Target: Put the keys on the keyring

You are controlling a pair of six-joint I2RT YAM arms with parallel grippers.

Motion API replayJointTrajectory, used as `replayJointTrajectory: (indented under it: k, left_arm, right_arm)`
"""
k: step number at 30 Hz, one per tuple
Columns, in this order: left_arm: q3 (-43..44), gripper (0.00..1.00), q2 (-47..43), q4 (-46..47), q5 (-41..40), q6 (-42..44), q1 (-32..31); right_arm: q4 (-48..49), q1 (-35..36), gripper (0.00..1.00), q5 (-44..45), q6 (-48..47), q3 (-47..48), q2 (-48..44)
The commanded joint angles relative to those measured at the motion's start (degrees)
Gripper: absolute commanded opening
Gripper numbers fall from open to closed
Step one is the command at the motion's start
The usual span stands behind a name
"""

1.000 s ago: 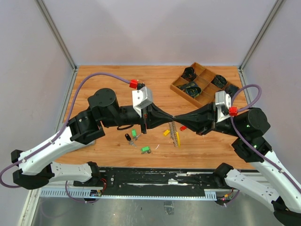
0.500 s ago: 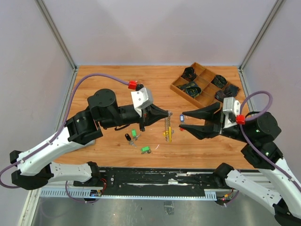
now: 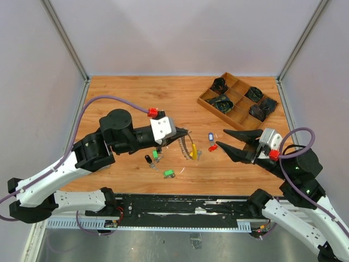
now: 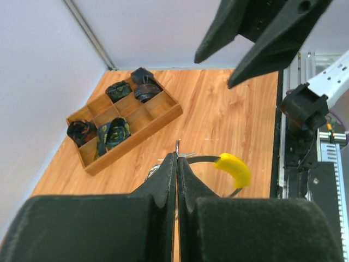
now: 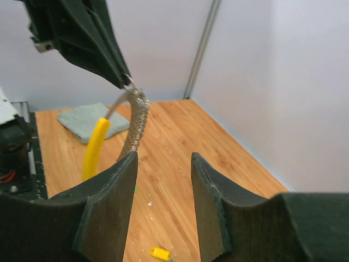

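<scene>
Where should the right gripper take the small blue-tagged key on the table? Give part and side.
Take the small blue-tagged metal key by its plastic tag, leaving the blade free to thread onto the silvery coiled wire keyring. It lies flat on the wooden table, so the open right gripper should probably come straight down from above, closing across the tag's narrower width.

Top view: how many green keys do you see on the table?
2. One green key lies beside the left arm; the other lies to its lower right in the picture. The arm may hide more.
</scene>
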Motion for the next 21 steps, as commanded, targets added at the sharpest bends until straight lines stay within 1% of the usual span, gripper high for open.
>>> replayJointTrajectory:
  k: [1,4,6,8,10,12,16,21]
  left_arm:
    - [-3.2,0.00,-5.3,6.4,3.5,6.1,-0.4]
    - [-4.5,0.01,-6.9,8.1,1.4,6.3,-0.4]
    - [-4.9,0.01,-7.2,7.8,-0.2,5.6,-0.4]
    - [-5.9,0.01,-7.8,8.2,-1.2,4.2,-0.4]
    - [-7.7,0.01,-8.6,9.1,-2.5,2.4,-0.4]
    - [-9.4,0.01,-9.6,9.4,-3.9,0.8,-0.4]
    - [-11.6,0.01,-11.7,9.8,-6.5,-2.5,-0.4]
    - [-13.3,0.00,-12.9,9.2,-10.9,-7.0,-0.4]
  right_arm:
    - [-1.6,1.0,0.45,3.9,-6.8,-0.4,-1.3]
    - [-5.6,0.9,0.43,6.4,-7.0,-0.4,-1.0]
    - [-10.4,1.0,0.41,9.6,-4.9,1.3,0.9]
    - [-16.5,1.0,0.40,14.6,-2.5,3.9,3.9]
    - [-22.8,0.9,0.41,19.8,0.4,6.9,8.0]
    - [-28.6,0.9,0.42,22.7,3.4,9.8,12.4]
    - [-35.0,0.5,0.42,24.9,9.4,12.8,20.8]
    - [-37.3,-0.9,0.42,23.8,15.8,13.0,27.7]
